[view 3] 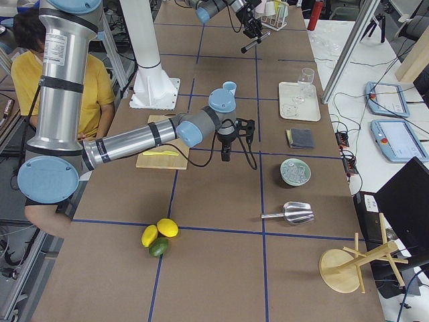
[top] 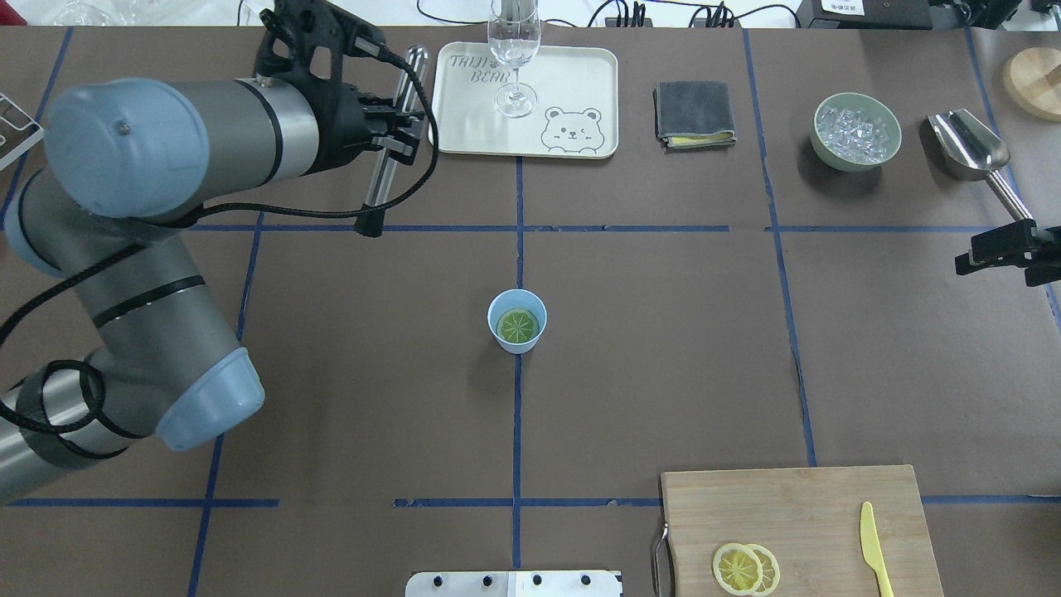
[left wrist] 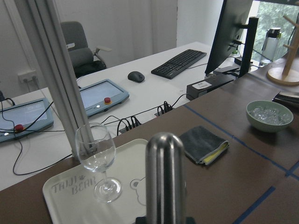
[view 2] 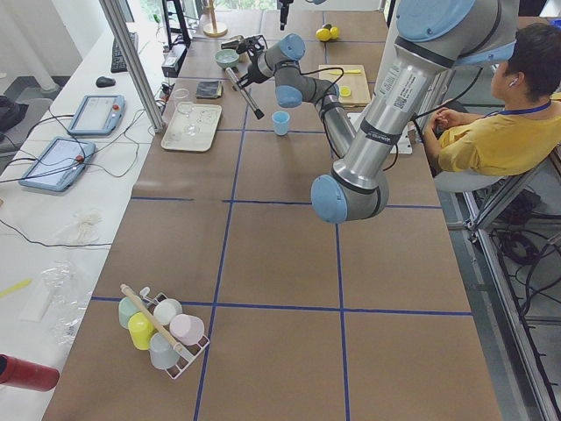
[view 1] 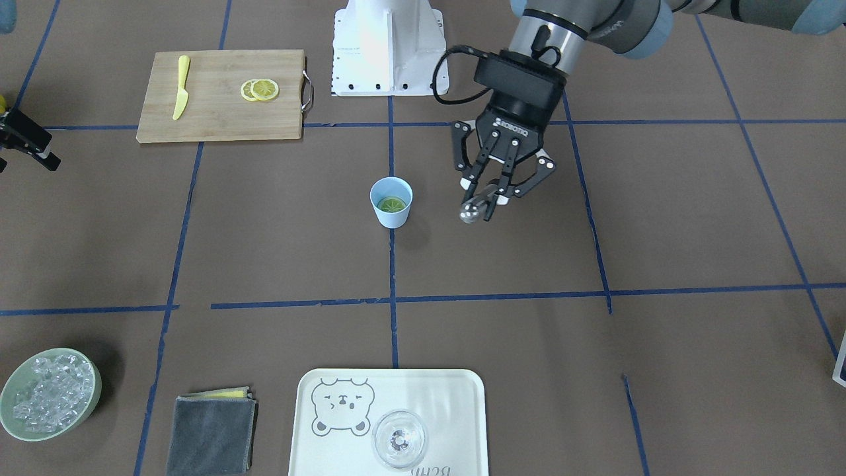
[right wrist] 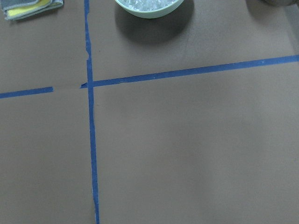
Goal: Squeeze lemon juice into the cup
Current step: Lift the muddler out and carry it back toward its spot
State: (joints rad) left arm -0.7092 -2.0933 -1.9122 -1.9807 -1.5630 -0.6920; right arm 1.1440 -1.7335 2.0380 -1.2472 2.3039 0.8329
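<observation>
Left claw (view 1: 488, 197) is pinched on a slanting metal rod (top: 381, 174), held above the bench (top: 663, 373) on the overhead view's left; the rod's rounded end fills the lower middle of the left wrist view. Just beyond it, at the far edge, a cream tray (top: 472, 116) with a bear drawing carries an upright clear glass (top: 514, 58). At the bench's middle, on a blue tape line, the cup (top: 517, 344) stands upright, apart from both claws. The lemon (top: 517, 327) lies flat inside it at the bottom, looking greenish there. Further right along the far edge come a folded grey cloth (top: 695, 112), a green bowl (top: 854, 164) of ice and a metal scoop (top: 970, 145). The right claw (top: 970, 253) hovers at the right edge near the scoop's handle; its fingers are spread. At the near right, a wooden board (top: 796, 514) bears two overlapping spare slices (top: 744, 569) and a yellow knife (top: 872, 551)
</observation>
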